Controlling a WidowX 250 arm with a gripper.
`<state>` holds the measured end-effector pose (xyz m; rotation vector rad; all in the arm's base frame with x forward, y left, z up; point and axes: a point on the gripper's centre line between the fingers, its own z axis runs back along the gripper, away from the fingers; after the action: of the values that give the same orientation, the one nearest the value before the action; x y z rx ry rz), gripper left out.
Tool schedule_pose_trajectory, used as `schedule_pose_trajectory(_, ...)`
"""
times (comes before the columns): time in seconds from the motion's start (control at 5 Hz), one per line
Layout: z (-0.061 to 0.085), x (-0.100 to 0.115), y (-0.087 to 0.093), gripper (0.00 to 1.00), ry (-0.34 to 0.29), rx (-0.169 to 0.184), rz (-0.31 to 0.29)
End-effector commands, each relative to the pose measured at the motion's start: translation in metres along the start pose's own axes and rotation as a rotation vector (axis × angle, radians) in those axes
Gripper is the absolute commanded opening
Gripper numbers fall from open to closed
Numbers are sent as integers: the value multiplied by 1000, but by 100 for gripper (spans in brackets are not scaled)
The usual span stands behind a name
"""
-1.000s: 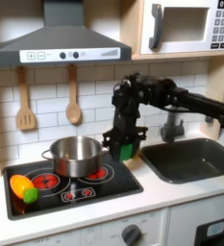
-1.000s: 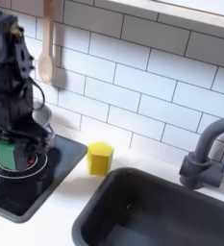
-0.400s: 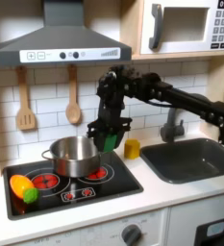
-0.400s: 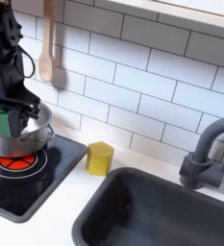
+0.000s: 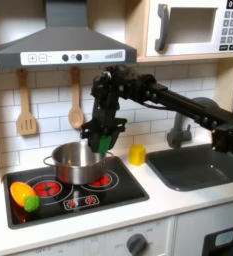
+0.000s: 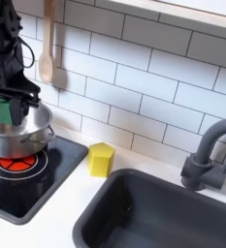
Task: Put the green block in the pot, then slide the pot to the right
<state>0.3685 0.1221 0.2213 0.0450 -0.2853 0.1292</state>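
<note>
The green block [image 5: 99,139] [image 6: 0,108] hangs just above the right side of the pot's mouth, with my gripper [image 5: 99,141] [image 6: 1,109] shut on it. The pot [image 5: 72,163] [image 6: 12,141] is a shiny silver metal pot standing on the back burner of the black stovetop [image 5: 76,190] [image 6: 27,184]. In the first exterior view my black arm reaches in from the right, bending down over the pot. In the second exterior view the gripper sits at the far left, directly over the pot.
A yellow block [image 5: 136,154] [image 6: 102,159] stands on the counter between the stovetop and the sink [image 5: 199,165] [image 6: 153,213]. A yellow-orange toy [image 5: 21,191] vegetable with a green top lies at the stovetop's front left. A grey faucet [image 6: 207,155] stands behind the sink.
My gripper has carried the green block leftward in the first exterior view, from beside the stovetop's right edge to above the pot. The yellow block is uncovered now.
</note>
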Motion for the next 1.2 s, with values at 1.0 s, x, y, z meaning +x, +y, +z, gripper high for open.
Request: schedule_pose_trajectory(1.0, -25, 37, 11, 0, -8, -13, 14)
